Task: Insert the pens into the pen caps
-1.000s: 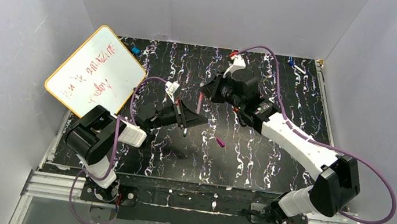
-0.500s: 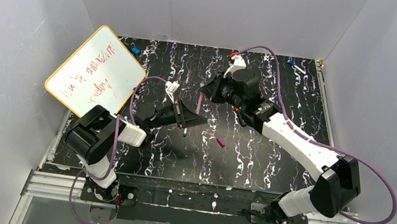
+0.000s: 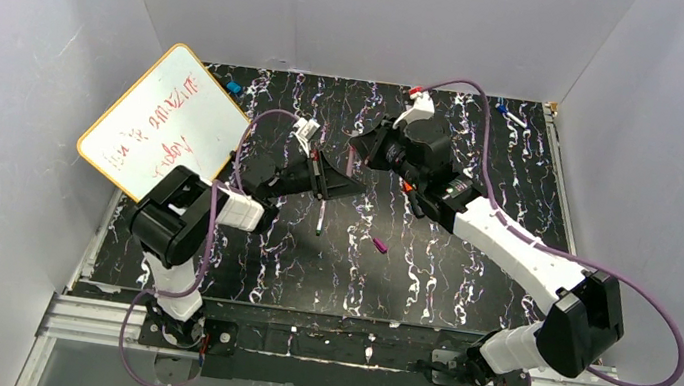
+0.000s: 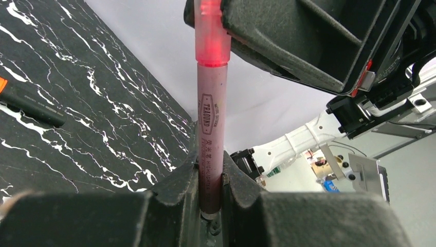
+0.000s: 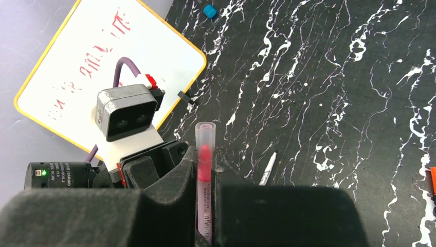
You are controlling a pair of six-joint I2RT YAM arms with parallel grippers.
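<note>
1. Progress: one pen of three looks capped. My left jaws clamp the pink pen by its barrel above mid-desk. My right jaws are closed on its clear cap, which seems seated.
2. Remaining: the white pen and the magenta cap lie apart mid-desk, and the black pen lies loose too.

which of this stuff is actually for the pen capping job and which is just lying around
For the job: pink pen, whitish pen, black pen, magenta cap.
Lying about: whiteboard, small blue piece beside it, blue-and-white item in the far right corner.
</note>
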